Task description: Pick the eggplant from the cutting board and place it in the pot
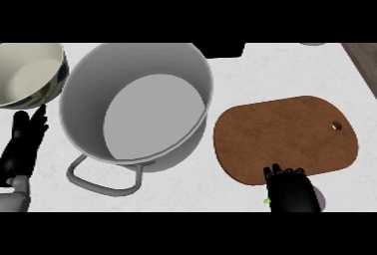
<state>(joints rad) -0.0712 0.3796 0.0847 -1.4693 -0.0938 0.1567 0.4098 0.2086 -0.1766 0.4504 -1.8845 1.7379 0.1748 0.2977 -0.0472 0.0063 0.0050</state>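
Head view: right hand [293, 191] curled at cutting board's [287, 137] near edge, apparently round the mostly hidden eggplant [319, 197]. Left hand [26, 142] rests open, far left. Pot [140, 107] empty. Risk: eggplant slipping during the carry leftward.

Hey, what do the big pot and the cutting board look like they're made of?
The pot looks like metal, maybe steel or aluminium: plain grey walls with a soft matte sheen and a thin loop handle. The cutting board looks like wood: mottled reddish brown, dull finish, with a small hanging hole near one corner.
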